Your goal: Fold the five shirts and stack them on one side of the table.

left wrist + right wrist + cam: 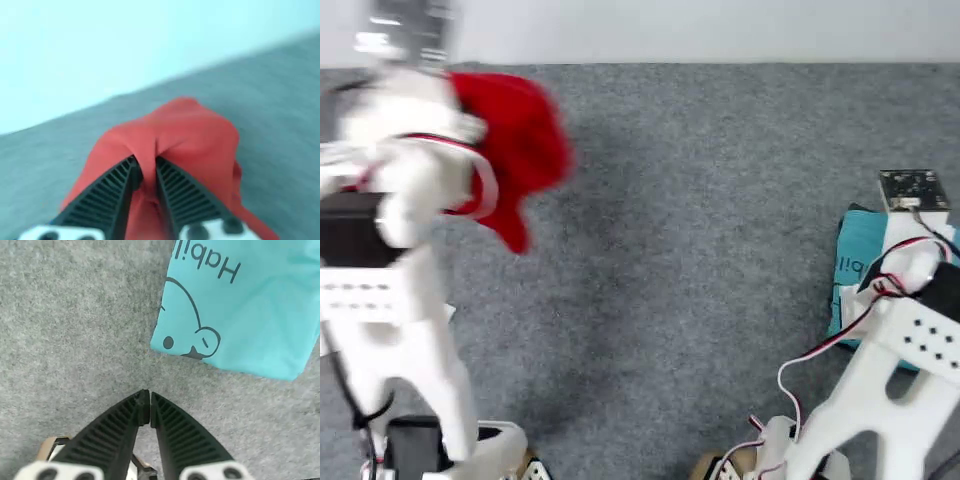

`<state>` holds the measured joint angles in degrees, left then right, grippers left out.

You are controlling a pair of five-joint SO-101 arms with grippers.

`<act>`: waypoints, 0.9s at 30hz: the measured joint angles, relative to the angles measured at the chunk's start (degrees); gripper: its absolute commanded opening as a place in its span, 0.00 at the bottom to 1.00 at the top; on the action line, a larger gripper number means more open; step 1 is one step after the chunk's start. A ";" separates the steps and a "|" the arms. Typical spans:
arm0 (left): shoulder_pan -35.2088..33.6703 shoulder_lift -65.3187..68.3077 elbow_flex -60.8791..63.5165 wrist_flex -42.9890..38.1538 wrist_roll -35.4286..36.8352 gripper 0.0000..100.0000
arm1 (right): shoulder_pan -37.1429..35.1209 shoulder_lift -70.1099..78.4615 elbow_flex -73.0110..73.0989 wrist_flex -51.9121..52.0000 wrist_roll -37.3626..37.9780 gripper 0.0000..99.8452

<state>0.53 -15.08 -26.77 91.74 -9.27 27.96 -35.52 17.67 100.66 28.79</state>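
Held red shirt (515, 140) bunched at tabletop's (700, 250) far left.
Pinched by a fold in left pincer (145, 172), likely for carrying; right pincer (149, 402) pressed together, empty, beside turquoise shirt (240, 305) at right, perhaps the stack.

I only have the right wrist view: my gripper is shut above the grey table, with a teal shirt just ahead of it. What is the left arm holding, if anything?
Observer: The left gripper is shut on a red shirt, with a bunched fold of the cloth pinched between its fingers.
Operator: Where is that shirt relative to my teal one?
Observer: On the opposite side. In the high view the red shirt is at the far left corner of the table, near the back wall, while the teal shirt lies at the right edge, partly under the right arm.
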 measured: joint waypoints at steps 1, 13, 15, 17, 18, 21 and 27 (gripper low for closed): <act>2.02 0.44 1.23 1.14 0.00 0.01 | 0.00 -0.35 0.00 0.00 0.35 0.01; 0.44 -2.37 18.29 7.56 2.90 0.21 | 0.00 -0.88 0.00 0.00 0.97 0.01; -0.26 -5.01 19.60 7.56 2.55 0.21 | 0.00 -0.88 0.00 0.00 0.97 0.02; -1.32 -7.91 21.27 7.65 2.11 0.20 | -1.23 -0.88 0.00 0.00 0.97 0.03; -2.02 -9.32 22.24 7.65 2.02 0.19 | -2.46 -0.88 0.00 0.00 0.97 0.04; -5.71 -13.63 25.76 7.65 1.85 0.13 | -7.82 -0.88 0.00 0.00 0.97 0.04; -9.49 -21.01 38.68 7.65 -3.34 0.06 | -23.21 -0.79 0.00 0.00 0.97 0.04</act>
<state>-8.97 -36.09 11.91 99.38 -12.62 4.75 -36.31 17.67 100.66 29.76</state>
